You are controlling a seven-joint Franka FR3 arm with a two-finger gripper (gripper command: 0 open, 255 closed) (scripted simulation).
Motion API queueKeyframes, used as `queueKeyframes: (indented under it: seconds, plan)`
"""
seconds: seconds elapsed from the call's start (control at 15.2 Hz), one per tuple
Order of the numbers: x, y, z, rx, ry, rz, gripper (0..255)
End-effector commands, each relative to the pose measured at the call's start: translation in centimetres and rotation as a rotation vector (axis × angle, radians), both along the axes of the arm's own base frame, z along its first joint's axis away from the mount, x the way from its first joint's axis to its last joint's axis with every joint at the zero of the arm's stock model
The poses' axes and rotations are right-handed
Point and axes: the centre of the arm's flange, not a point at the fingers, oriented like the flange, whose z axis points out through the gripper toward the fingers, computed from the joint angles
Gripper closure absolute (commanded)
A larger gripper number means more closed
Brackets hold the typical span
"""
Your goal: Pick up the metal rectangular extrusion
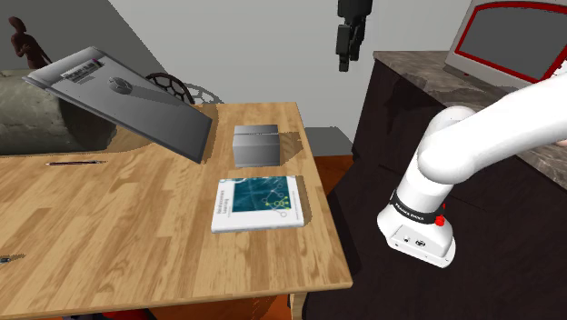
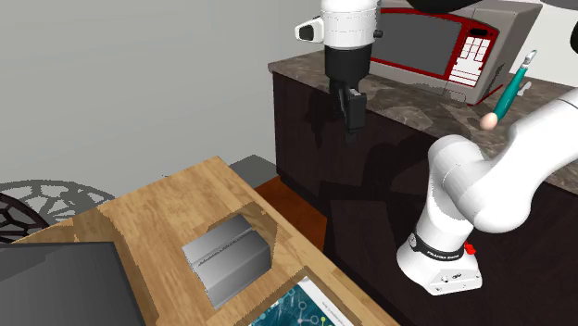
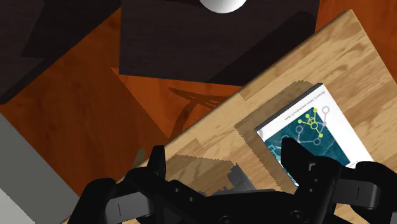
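Jaws: spread apart, empty, upper centre of shoulder view | grey rectangular extrusion [image 1: 256, 144]: on table [image 1: 136, 227], mid-frame, well below jaws

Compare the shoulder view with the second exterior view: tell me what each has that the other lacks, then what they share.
Shoulder view alone: a black pen on the wooden table and a brown figurine behind it. Second exterior view alone: a teal-handled tool above the counter. Shared: the grey rectangular block, the patterned book, the red-and-white microwave and the black gripper, hanging clear of the block.
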Motion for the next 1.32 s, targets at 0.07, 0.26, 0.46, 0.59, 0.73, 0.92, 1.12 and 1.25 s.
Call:
queueKeyframes:
  seconds: [0.07,0.26,0.46,0.59,0.73,0.92,1.12,1.25]
  plan:
    - [0.7,0.2,-1.0,0.004,-0.002,0.009,0]
    - [2.9,0.9,-4.1,0.016,-0.01,0.036,0]
    - [5.0,1.8,-7.2,0.029,-0.017,0.063,0]
    - [6.4,2.4,-9.3,0.037,-0.022,0.081,0]
    - [7.9,3.0,-11.3,0.045,-0.027,0.099,0]
    - [10.0,4.0,-14.3,0.058,-0.034,0.127,0]
    - [12.1,5.2,-17.3,0.07,-0.041,0.154,0]
    - [13.6,6.0,-19.2,0.078,-0.046,0.172,0]
